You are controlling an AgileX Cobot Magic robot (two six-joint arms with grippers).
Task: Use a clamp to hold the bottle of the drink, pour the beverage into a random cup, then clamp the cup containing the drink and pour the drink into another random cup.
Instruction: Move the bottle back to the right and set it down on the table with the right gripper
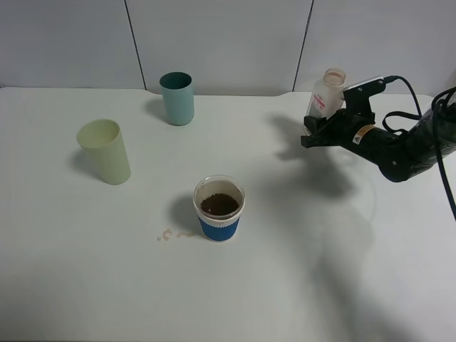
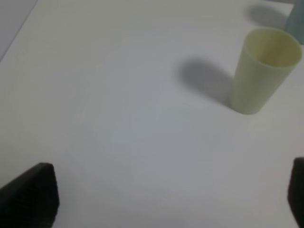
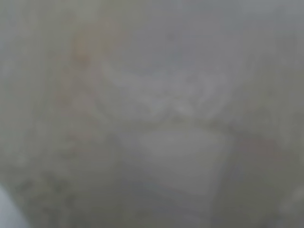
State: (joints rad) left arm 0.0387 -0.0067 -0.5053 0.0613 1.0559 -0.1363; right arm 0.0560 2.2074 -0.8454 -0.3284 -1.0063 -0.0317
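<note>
Right clamp [image 1: 313, 135] gripping bottle [image 1: 326, 92] far right, clear of blue-sleeved cup [image 1: 219, 228] holding beverage [image 1: 219, 205]; left gripper [image 2: 166, 194] gaping wide, ready.

The tumbler [image 1: 105, 153] is coloured pale yellow-green, the far cup [image 1: 177, 100] teal. A ribbed blue sleeve and white rim are borne by the short cup [image 1: 219, 229], dark brown drink [image 1: 219, 205] inside. The bottle [image 1: 326, 96] is clear, white-labelled.

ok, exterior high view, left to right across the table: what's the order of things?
pale green tumbler → teal cup → blue-sleeved cup → bottle
</note>
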